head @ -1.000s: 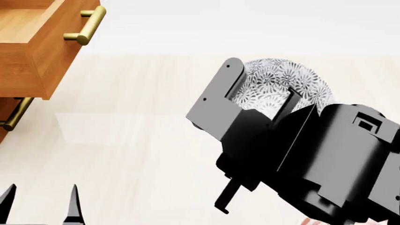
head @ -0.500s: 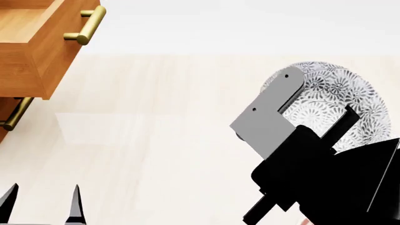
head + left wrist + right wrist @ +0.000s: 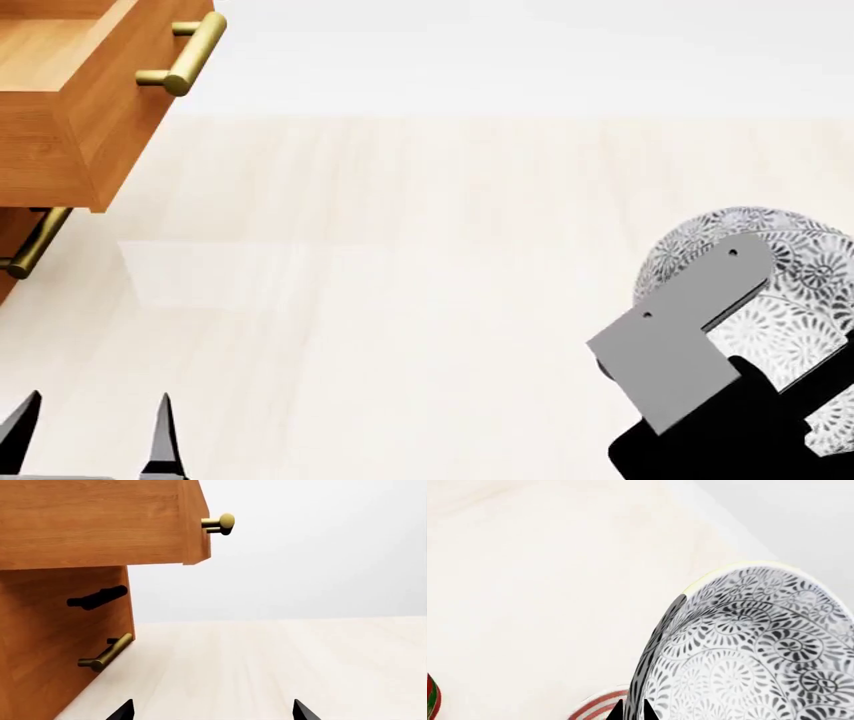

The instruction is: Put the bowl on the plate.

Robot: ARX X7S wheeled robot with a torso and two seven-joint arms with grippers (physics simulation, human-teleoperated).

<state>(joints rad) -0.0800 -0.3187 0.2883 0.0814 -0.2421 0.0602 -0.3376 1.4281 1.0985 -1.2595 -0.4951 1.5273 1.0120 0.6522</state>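
The bowl (image 3: pixel 787 250), white with a dense grey-black floral pattern and a pale yellowish rim, hangs tilted above the table at the lower right of the head view. My right gripper (image 3: pixel 632 711) is shut on the bowl's (image 3: pixel 747 650) wall, one fingertip inside and one outside. A grey finger (image 3: pixel 674 340) lies across the bowl's outside. A short arc of the plate (image 3: pixel 595 707), white with red rings, peeks out beneath the bowl in the right wrist view. My left gripper (image 3: pixel 213 712) is open over bare tabletop, holding nothing.
A wooden cabinet (image 3: pixel 60 630) with brass handles stands at the left, its upper drawer (image 3: pixel 80 90) pulled out over the table. The edge of a red-and-green can (image 3: pixel 430 700) shows beside the plate in the right wrist view. The pale wooden tabletop (image 3: pixel 400 250) fills the middle.
My right gripper has carried the bowl rightward and nearer to me in the head view, from the centre to the lower right corner. The left gripper has stayed put.
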